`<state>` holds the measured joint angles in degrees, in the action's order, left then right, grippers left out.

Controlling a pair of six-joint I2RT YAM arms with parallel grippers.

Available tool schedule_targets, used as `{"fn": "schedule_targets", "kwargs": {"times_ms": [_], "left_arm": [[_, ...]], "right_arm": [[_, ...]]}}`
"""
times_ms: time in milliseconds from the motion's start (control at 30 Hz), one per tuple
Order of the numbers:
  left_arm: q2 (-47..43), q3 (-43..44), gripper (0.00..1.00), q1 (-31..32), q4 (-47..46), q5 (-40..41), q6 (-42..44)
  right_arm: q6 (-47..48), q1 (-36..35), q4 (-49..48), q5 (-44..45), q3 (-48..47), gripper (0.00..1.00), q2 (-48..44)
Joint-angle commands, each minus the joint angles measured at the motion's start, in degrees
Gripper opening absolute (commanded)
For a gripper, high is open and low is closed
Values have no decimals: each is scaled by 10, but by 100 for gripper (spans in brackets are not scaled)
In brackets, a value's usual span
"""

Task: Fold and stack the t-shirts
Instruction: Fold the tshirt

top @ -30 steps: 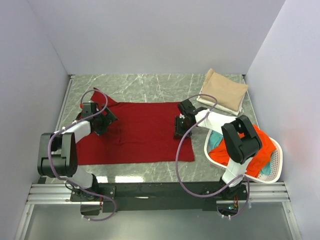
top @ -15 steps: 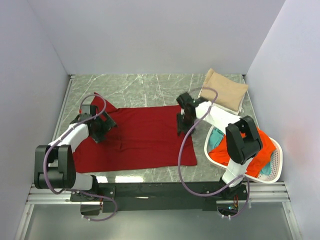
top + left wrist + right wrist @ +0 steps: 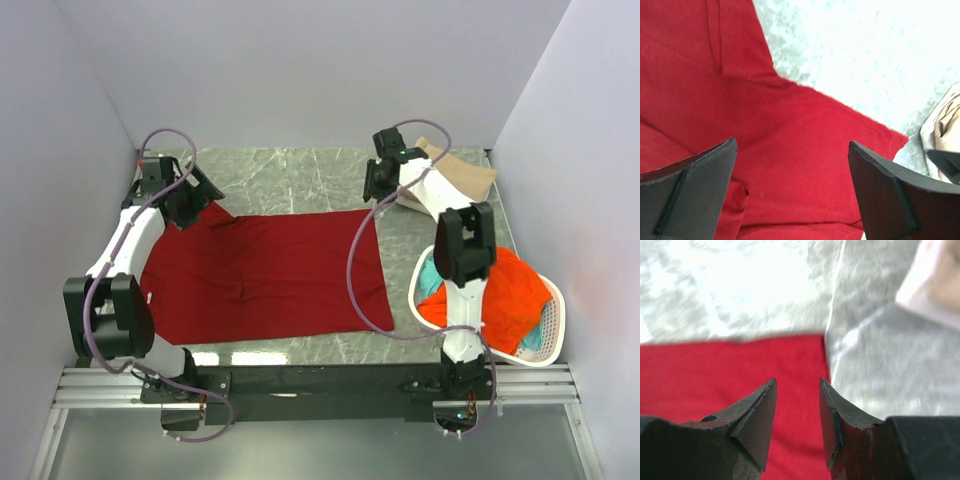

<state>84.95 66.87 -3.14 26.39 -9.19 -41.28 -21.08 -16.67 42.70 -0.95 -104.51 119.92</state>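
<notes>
A dark red t-shirt [image 3: 265, 275] lies spread flat across the marble table [image 3: 290, 172]. My left gripper [image 3: 192, 205] hovers over its far left corner with the jaws wide open. In the left wrist view the left gripper [image 3: 792, 144] has only the dark red t-shirt [image 3: 790, 130] under it. My right gripper [image 3: 378, 188] hangs just beyond the shirt's far right corner. The wrist view shows the right gripper [image 3: 798, 381] partly open and empty, above the red shirt's corner [image 3: 740, 375]. A folded tan t-shirt [image 3: 455, 178] rests at the far right.
A white oval basket [image 3: 545, 340] at the near right holds an orange-red t-shirt [image 3: 510, 290] and a teal one [image 3: 434, 277]. White walls close in the table on the left, far and right sides. The folded tan shirt [image 3: 945, 125] shows at the left wrist view's right edge.
Both arms have swung from the sides of the red shirt out to its far corners. The shirt now reaches nearer the front edge.
</notes>
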Motion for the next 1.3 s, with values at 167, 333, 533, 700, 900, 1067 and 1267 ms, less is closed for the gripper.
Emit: {"fn": "schedule_targets", "kwargs": {"times_ms": [167,333,533,700,900,1067,1267], "left_arm": [[36,55,98,-18,17,-36,29],[67,91,98,-28,31,-48,37],[94,110,98,-28,30,-51,42],[129,129,97,-29,34,-25,51],[210,213,90,-33,40,27,73],[285,265,82,-36,28,46,80],[366,340,70,-38,16,77,78]], "right_arm": [[17,0,-43,44,-40,46,79],[18,4,-70,47,-27,46,92],[17,9,-73,32,-41,46,120],[17,10,-63,27,-40,38,130],[8,10,-50,21,-37,11,131],[4,12,-42,22,-18,0,118],[-1,11,-47,20,25,0,87]]}}
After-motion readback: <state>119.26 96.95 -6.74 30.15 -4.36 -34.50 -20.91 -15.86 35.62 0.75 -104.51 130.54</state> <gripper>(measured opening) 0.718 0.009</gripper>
